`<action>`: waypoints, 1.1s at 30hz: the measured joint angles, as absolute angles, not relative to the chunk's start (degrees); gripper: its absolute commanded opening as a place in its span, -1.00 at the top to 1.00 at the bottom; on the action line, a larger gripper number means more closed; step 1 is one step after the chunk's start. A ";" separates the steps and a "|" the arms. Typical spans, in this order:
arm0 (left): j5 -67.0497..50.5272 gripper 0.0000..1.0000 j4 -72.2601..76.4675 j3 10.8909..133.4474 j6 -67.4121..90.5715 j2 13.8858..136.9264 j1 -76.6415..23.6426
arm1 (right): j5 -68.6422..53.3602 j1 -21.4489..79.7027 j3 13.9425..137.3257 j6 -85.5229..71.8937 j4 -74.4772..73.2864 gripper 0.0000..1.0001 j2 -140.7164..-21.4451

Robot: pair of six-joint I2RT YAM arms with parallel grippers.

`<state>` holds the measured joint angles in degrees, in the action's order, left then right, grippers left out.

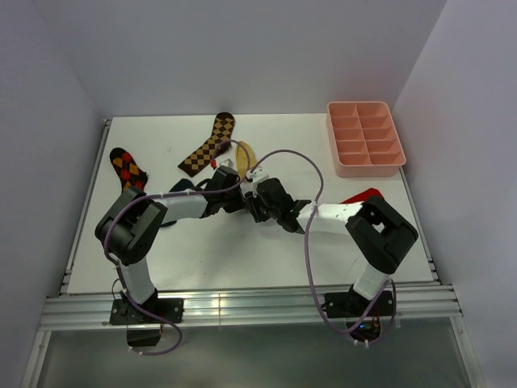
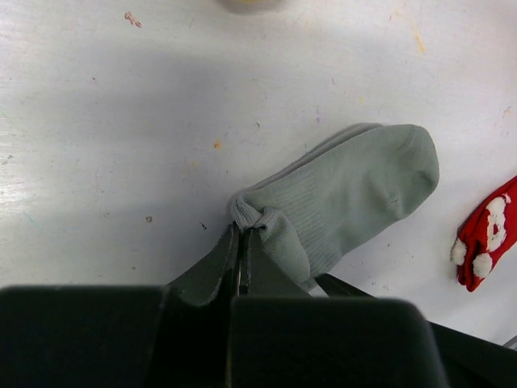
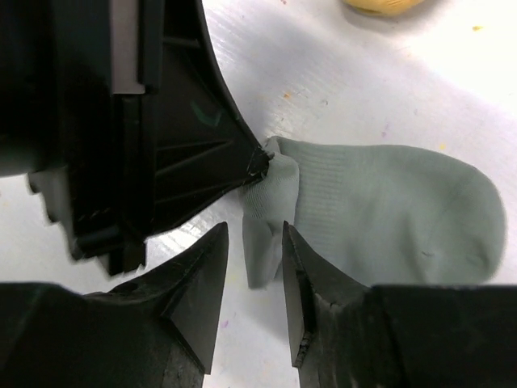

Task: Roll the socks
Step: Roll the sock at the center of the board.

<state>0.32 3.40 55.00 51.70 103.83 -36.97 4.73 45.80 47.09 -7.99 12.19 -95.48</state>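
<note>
- Grey sock [image 2: 355, 198] lies flat on the white table [image 2: 121, 121], about mid-table. In the top view it is hidden beneath the 2 wrists that meet there.
- The left gripper [image 2: 241, 239] has its fingers pressed together on a bunched corner of the cuff, and the knit puckers right at the tips.
- From that pinch the sock's long axis runs away from the left fingers, up and to the right in the left wrist view, with the toe farthest out.
- The right gripper [image 3: 252, 271] stands spread and holds nothing. Its 2 fingers flank a loose flap of cuff that hangs from the pinch toward them.
- The flap sits between the tips. Whether it brushes the right-hand finger I cannot tell.
- In the right wrist view the sock's body lies to the right of those fingers, toe at the far right, so the long axis runs across the right gripper's reach.
- Both arms are at the cuff end and neither is near the toe. The right arm is the free one, and the loose flap is already in its gap.
- My judgement is that the roll must travel from cuff to toe, away from the left tips. The next move therefore turns on the right fingers closing on that flap.
- A yellow object [image 3: 384, 6] lies beyond the grey one, apart from it. A red sock [image 2: 485, 242] lies off the toe side, also apart.
</note>
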 measured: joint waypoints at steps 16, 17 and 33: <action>1.26 0.29 2.76 54.08 52.25 102.32 -37.04 | -5.17 38.13 46.81 -17.12 12.86 1.00 -98.08; 1.41 0.20 2.83 53.67 52.40 101.86 -37.08 | -6.39 36.75 46.52 -18.04 12.88 1.00 -98.08; 1.30 -0.32 8.88 49.17 53.95 99.57 -37.12 | -33.04 24.12 47.75 -32.16 20.56 1.00 -107.72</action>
